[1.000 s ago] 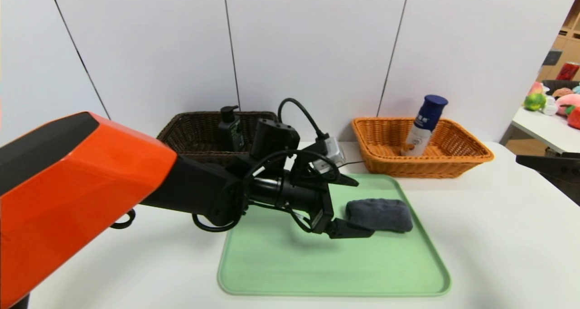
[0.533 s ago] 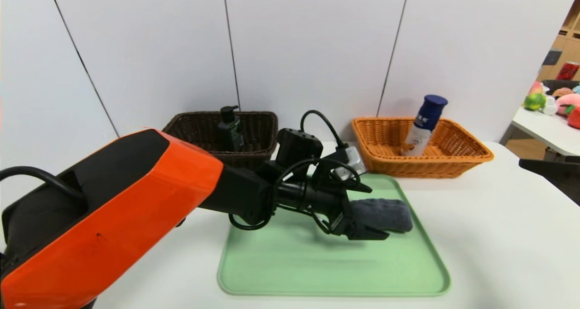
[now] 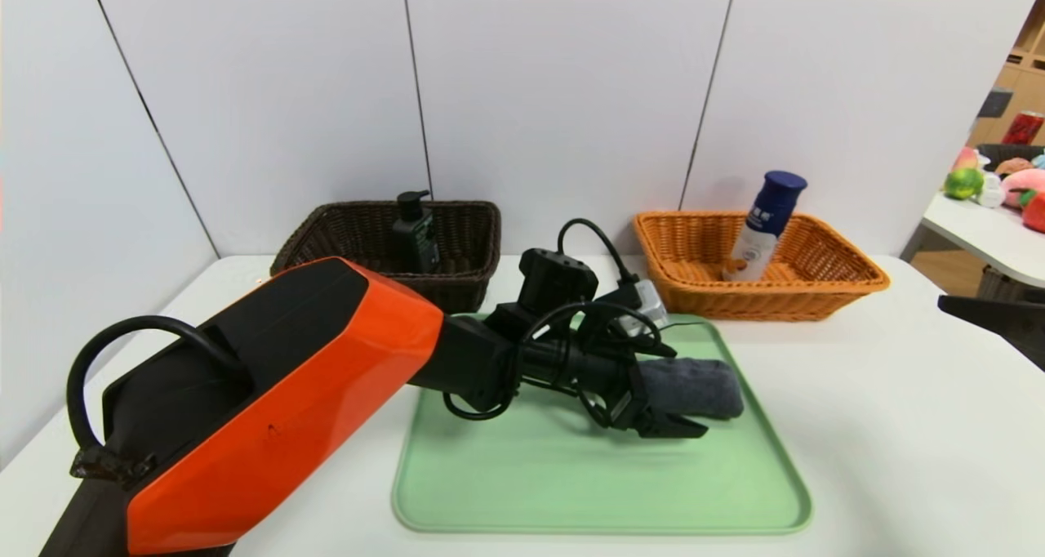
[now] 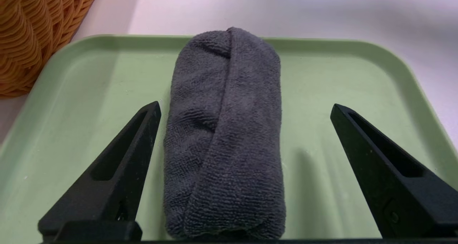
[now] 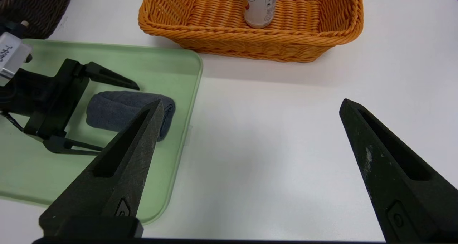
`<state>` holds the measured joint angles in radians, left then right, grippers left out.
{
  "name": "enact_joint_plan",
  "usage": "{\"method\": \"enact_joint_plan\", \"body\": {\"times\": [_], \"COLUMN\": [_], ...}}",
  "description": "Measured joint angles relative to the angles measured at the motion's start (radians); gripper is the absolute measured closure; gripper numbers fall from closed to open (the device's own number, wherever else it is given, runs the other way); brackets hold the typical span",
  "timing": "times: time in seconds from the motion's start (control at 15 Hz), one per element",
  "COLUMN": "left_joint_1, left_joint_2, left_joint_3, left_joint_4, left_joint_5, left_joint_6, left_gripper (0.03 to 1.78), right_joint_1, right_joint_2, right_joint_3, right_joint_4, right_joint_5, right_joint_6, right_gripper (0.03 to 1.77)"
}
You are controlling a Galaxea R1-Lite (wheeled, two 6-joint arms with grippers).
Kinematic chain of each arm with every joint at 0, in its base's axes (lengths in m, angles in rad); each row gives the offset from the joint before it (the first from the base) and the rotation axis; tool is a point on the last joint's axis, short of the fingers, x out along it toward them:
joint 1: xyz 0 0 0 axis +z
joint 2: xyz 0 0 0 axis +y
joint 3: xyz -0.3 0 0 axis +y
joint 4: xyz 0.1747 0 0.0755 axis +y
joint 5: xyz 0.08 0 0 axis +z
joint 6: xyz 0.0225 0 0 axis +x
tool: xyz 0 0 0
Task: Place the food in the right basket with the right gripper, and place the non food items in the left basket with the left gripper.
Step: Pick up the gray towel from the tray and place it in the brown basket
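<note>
You can see a rolled grey towel (image 3: 694,385) lying on the green tray (image 3: 522,483), over on the tray's right half. The tray sits flat on the white worktop (image 3: 898,426).

Your left end effector (image 3: 669,389) has reached across the tray to the towel. Its two black fingers (image 4: 118,172) are spread wide, one on each side of the roll. In the left wrist view the towel lies lengthwise between them, closer to one finger than to the other. You cannot tell if that closer finger touches the cloth. The other finger is clearly apart from it. The towel lies flat on the tray and is not pinched.

Your right end effector (image 5: 247,172) hangs over the bare worktop to the right of the tray. Its fingers are spread wide too, and there is nothing between them. In the head view only a dark bit of that arm shows at the right edge.

Behind the tray you have two baskets. The dark brown basket (image 3: 465,238) is at the back left, and a dark pump bottle (image 3: 415,232) stands inside it. The orange basket (image 3: 824,279) is at the back right, and a white bottle with a blue cap (image 3: 763,226) leans inside it. The near corner of the orange basket is just beside the far right corner of the tray.

Far off at the right, on another table, you can see some bright toy fruits (image 3: 1008,181).
</note>
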<state>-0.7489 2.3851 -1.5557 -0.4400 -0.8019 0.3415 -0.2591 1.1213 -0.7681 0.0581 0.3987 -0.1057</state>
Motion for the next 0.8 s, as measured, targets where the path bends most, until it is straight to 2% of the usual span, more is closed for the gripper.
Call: {"method": "enact_joint_plan", "body": {"times": [0.47, 0.6, 0.8], "left_joint_1": [-0.003, -0.003, -0.006], "left_joint_2": [0.024, 0.027, 0.029], "left_joint_3": [-0.021, -0.023, -0.027], "left_joint_4": [0.000, -0.006, -0.009], "left_joint_5": [0.016, 0.021, 0.025], "left_joint_6": [0.005, 0.005, 0.007], "left_gripper": [0.12, 0.46, 0.87], "right_joint_1": [0.000, 0.000, 0.000], "right_joint_2": [-0.003, -0.005, -0.011], "right_joint_3": [0.007, 0.007, 0.007], "right_joint_4": [-0.001, -0.001, -0.002], "right_joint_5": [0.003, 0.003, 0.005], "right_joint_6": [0.000, 0.000, 0.000], "right_gripper": [0.11, 0.10, 0.10]}}
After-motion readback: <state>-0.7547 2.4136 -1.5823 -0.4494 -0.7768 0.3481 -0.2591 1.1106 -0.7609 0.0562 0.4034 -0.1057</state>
